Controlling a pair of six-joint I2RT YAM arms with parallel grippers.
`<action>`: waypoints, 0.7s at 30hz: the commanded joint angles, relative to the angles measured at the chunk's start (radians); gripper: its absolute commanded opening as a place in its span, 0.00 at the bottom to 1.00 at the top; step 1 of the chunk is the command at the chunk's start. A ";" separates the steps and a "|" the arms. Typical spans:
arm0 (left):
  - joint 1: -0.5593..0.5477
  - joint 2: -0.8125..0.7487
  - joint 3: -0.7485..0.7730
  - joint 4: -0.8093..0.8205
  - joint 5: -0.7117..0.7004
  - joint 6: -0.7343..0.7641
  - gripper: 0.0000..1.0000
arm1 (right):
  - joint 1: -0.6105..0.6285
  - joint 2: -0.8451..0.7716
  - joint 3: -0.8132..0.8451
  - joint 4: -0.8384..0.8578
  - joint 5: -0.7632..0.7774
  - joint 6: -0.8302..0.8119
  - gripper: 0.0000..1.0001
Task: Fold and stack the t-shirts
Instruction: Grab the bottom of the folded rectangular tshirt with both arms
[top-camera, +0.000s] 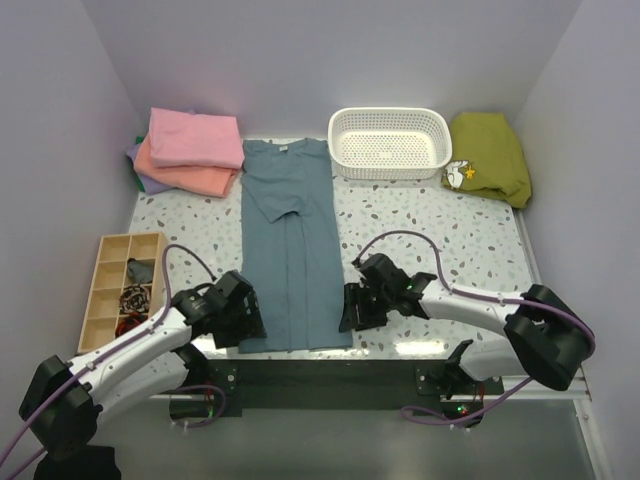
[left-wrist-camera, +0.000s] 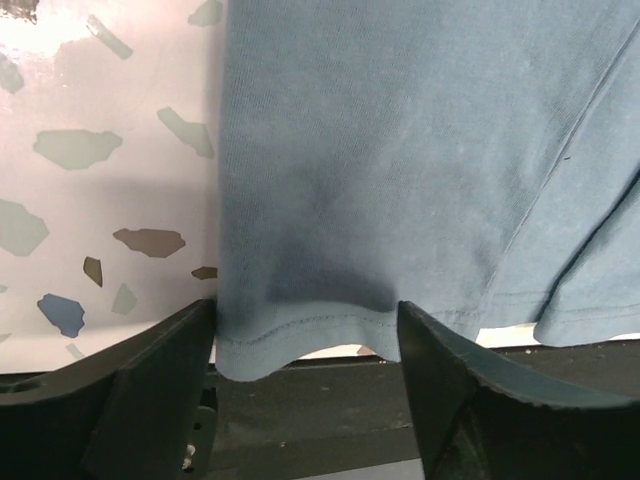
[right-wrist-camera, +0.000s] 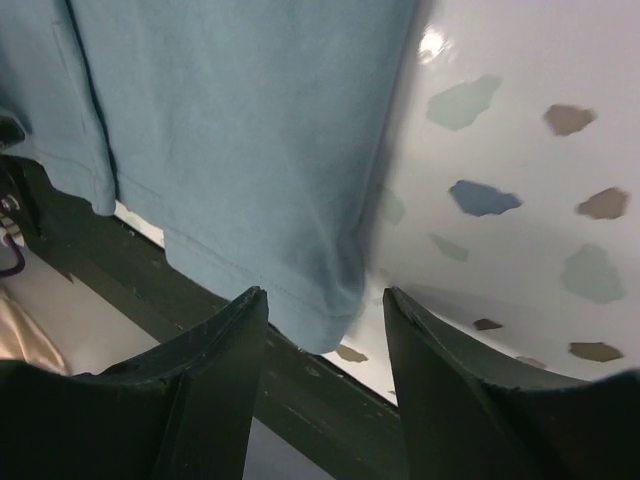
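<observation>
Left gripper (left-wrist-camera: 305, 335) and right gripper (right-wrist-camera: 325, 305) stand with jaws parted, each straddling a near hem corner of the blue-grey t-shirt (top-camera: 290, 250), which lies flat and stretches away ahead of them. A clean fold likely needs both to pinch every layer, lift level, and carry the hem forward together toward the collar.

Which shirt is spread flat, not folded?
The blue-grey t-shirt, lying full length down the middle. The pink shirt and salmon shirt sit folded in the far-left stack; the olive garment is folded far right.
</observation>
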 joint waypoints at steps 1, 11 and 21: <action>-0.010 -0.015 -0.039 0.056 -0.025 -0.028 0.74 | 0.055 -0.036 -0.010 0.025 -0.005 0.074 0.54; -0.042 -0.027 -0.042 0.053 -0.048 -0.064 0.42 | 0.077 0.011 -0.029 0.066 0.035 0.108 0.41; -0.053 -0.024 -0.042 0.050 -0.051 -0.080 0.19 | 0.075 0.038 -0.029 0.091 0.034 0.096 0.00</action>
